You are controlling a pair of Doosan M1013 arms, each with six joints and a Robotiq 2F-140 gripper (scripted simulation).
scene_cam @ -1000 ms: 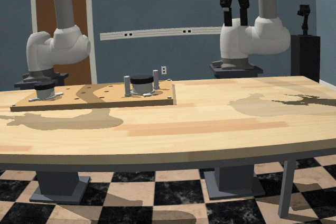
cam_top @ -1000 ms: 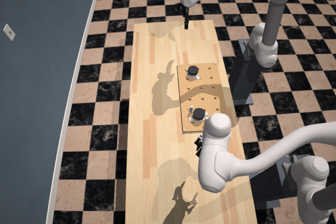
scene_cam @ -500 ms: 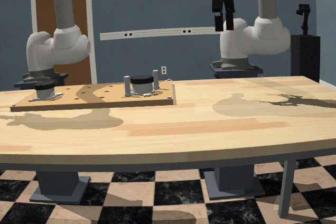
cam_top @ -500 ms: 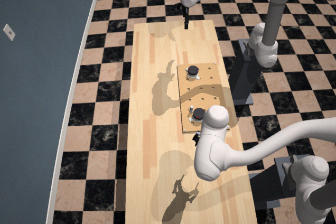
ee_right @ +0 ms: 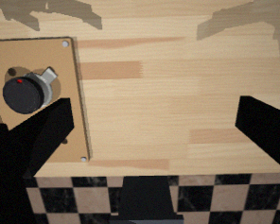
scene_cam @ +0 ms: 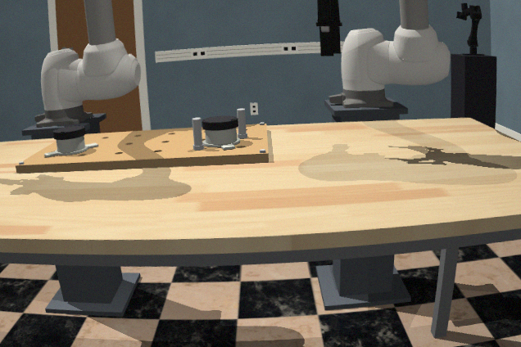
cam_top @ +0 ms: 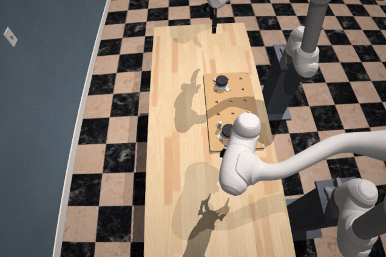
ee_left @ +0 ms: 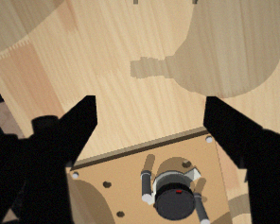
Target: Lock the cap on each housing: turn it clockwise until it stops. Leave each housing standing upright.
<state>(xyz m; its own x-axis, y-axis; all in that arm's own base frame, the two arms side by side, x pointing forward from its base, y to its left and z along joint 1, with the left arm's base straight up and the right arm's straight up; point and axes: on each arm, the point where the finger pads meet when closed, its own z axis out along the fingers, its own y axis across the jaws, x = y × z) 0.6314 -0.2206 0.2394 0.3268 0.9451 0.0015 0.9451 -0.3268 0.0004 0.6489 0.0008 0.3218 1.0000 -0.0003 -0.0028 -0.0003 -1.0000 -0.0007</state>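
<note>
A white housing (scene_cam: pixel 220 137) (ee_left: pixel 172 177) with black cap (cam_top: pixel 227 130) (scene_cam: pixel 219 123) (ee_left: pixel 175 204) stands upright between two grey pins (scene_cam: pixel 197 133) (scene_cam: pixel 241 123) (ee_left: pixel 146 185). The other upright housing (scene_cam: pixel 70 146) (ee_right: pixel 45 90) has a black cap (cam_top: pixel 221 80) (scene_cam: pixel 69 132) (ee_right: pixel 24 95) and no pins. Each cap has a red mark. My left gripper (scene_cam: pixel 329 53) (ee_left: pixel 150 110) is partly open and empty, high above the table beside the pinned housing's end of the board. My right gripper (cam_top: pixel 213 31) (ee_right: pixel 154 112) is wide open and empty, above the far table end. Thread positions are hidden.
Both housings stand on a tan board (cam_top: pixel 232 92) (scene_cam: pixel 142 162) (ee_left: pixel 128 199) (ee_right: pixel 47 52) with several holes and small corner studs. The board lies on the wooden table (cam_top: pixel 174 91) (scene_cam: pixel 252 216). In the top view the left arm partly covers the board's near end.
</note>
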